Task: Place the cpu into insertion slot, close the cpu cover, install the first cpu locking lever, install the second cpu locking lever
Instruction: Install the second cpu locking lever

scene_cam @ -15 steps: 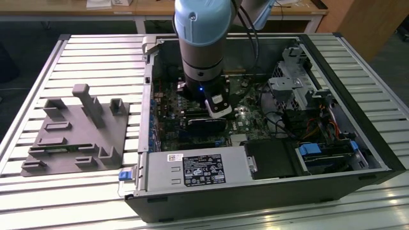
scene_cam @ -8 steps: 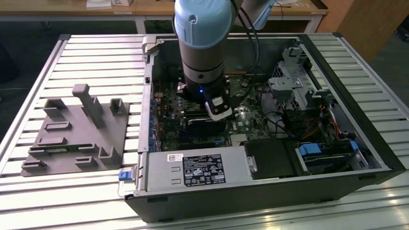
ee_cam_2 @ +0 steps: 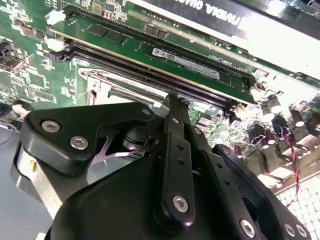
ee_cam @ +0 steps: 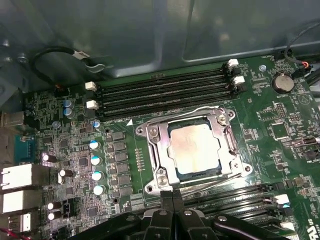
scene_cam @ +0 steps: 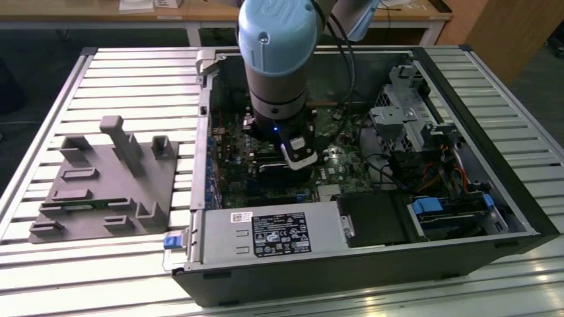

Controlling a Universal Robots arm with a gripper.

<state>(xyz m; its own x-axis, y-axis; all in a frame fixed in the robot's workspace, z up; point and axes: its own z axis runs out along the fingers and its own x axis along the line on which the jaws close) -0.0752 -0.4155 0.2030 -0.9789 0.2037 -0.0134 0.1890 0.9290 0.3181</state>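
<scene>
The cpu (ee_cam: 195, 150) sits in its socket on the green motherboard (ee_cam: 280, 135), its pale metal top showing through the open centre window of the cpu cover (ee_cam: 157, 155), which lies flat down over it as a silver-grey frame. Thin wire locking levers (ee_cam: 210, 111) run along the edges of the frame (one along the side toward the memory slots, another along the opposite side near the gripper), and they appear to lie low against the socket, though whether each is hooked under its catch cannot be told. In the first wrist view the gripper (ee_cam: 172, 200) hangs just beside the socket edge, its two black fingers (ee_cam: 166, 212) pressed together with only a thin seam between them and nothing pinched there. The second wrist view shows the same black linkage of the gripper (ee_cam_2: 172, 102) from the other side, its tip reaching toward a metal socket bracket (ee_cam_2: 100, 82), with a green memory module (ee_cam_2: 165, 52) standing in its slot beyond it. Rows of black memory slots (ee_cam: 160, 92) run along the far side of the socket. In the exterior view the robot arm (scene_cam: 275, 72) reaches straight down into an open computer case (scene_cam: 370, 261) lying on its side on a slatted metal table (scene_cam: 123, 66), and a grey fixture block (scene_cam: 105, 178) rests on the table toward the exterior view's left, well apart from the case.
</scene>
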